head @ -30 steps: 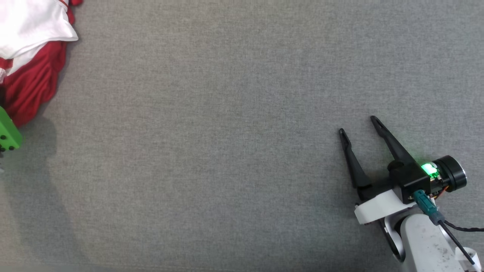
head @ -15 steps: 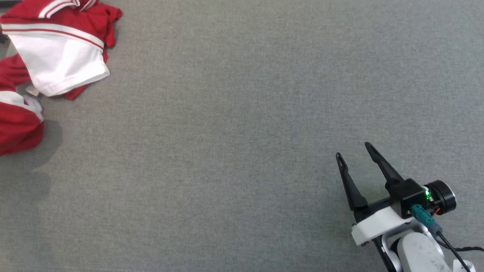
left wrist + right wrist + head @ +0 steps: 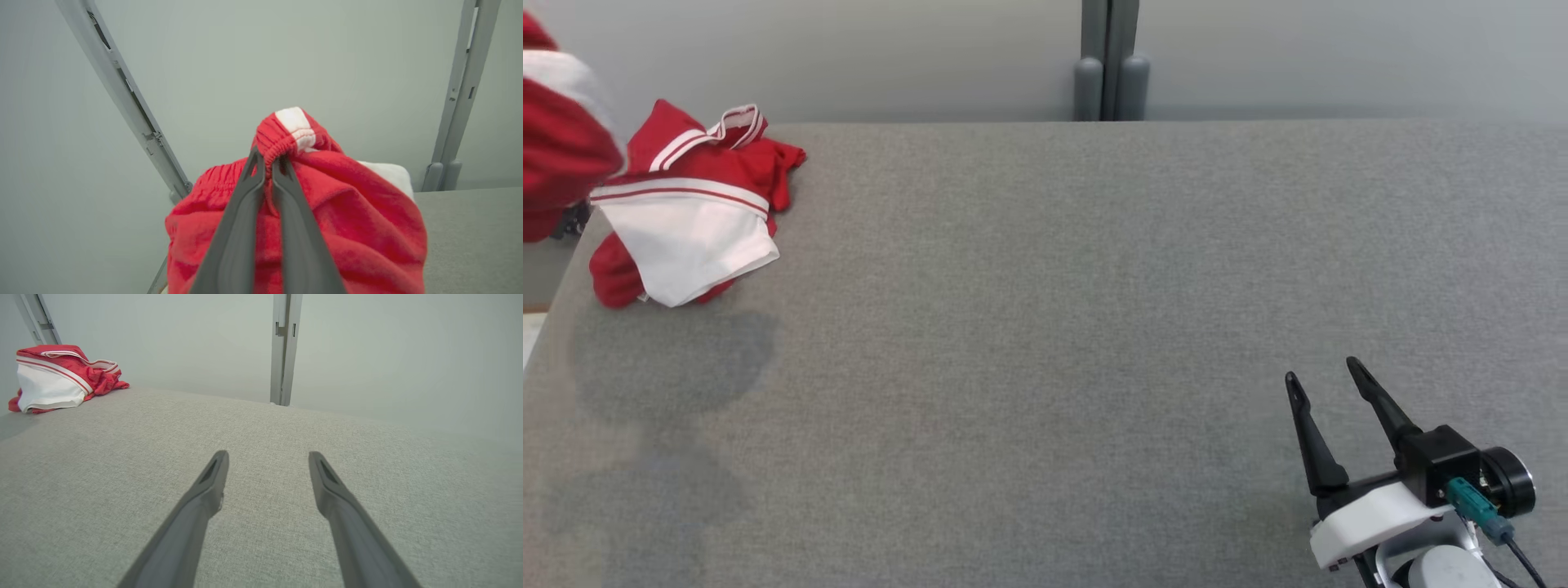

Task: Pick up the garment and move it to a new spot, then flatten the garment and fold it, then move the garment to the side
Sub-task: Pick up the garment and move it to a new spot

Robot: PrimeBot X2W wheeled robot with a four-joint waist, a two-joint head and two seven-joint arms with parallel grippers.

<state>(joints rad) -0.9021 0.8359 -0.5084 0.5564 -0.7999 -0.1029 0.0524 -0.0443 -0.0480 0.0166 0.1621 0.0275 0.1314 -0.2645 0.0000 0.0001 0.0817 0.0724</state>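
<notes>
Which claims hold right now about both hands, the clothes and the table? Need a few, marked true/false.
1. The left hand is shut on the red garment, pinching its elastic band. True.
2. The right hand is shut on cloth. False: its fingers stand apart with nothing between them, over the bare grey table.
3. A red and white pile lies at the table's far left corner. True.
4. The right hand touches that pile. False: it sits at the near right of the table, well apart from the pile.
</notes>
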